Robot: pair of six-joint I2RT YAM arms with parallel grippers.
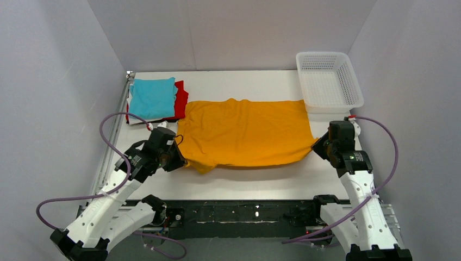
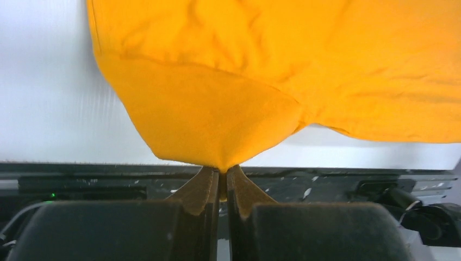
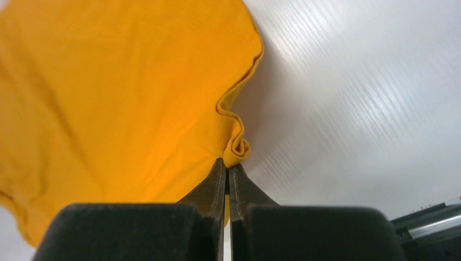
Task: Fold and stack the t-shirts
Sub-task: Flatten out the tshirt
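A large mustard-orange t-shirt [image 1: 244, 133] lies spread across the middle of the white table [image 1: 255, 179]. My left gripper [image 1: 182, 160] is shut on its near-left corner; in the left wrist view the cloth [image 2: 217, 125] is pinched between the fingertips [image 2: 209, 182]. My right gripper [image 1: 317, 144] is shut on the shirt's near-right corner, where the hem [image 3: 239, 147] curls at the tips. A folded turquoise t-shirt [image 1: 153, 98] lies on top of a stack at the back left, with a red one [image 1: 182, 100] and white and black edges [image 1: 130, 111] under it.
A white plastic mesh basket [image 1: 329, 81] stands at the back right, just behind the right gripper. A metal rail [image 1: 111, 141] runs along the table's left edge. Grey walls close in the sides and back. A dark base bar [image 1: 244, 212] runs along the front edge.
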